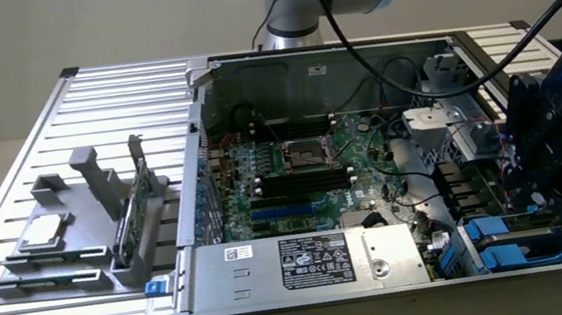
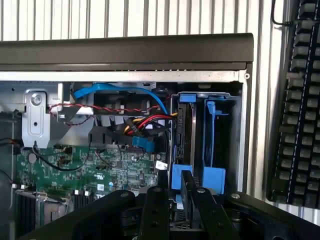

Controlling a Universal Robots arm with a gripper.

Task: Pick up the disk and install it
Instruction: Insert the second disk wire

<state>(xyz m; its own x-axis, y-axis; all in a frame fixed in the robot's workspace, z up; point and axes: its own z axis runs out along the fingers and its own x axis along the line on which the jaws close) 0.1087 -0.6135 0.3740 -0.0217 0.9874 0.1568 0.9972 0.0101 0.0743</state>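
The disk [image 2: 184, 135] stands on edge in a slot of the drive bay [image 1: 517, 243] at the case's near corner, on the exterior view's right. Blue carrier plastic shows at both of its ends. My black gripper [image 1: 554, 196] hangs just above that bay. In the wrist view the gripper [image 2: 179, 191] straddles the disk's near end, with the dark edge running up between the two fingers [image 2: 155, 212]. The jaws stand narrow but part open. A second blue rail [image 2: 212, 135] sits in the neighbouring slot.
The open computer case [image 1: 200, 136] lies on a slatted metal table, with motherboard [image 1: 294, 164] and power supply [image 1: 308, 262] inside. Red, blue and black cables [image 2: 135, 125] run beside the bay. A grey holder with a chip [image 1: 41, 231] and green card [image 1: 133, 213] stands on the exterior view's left. A keyboard [image 2: 297, 100] lies outside the case.
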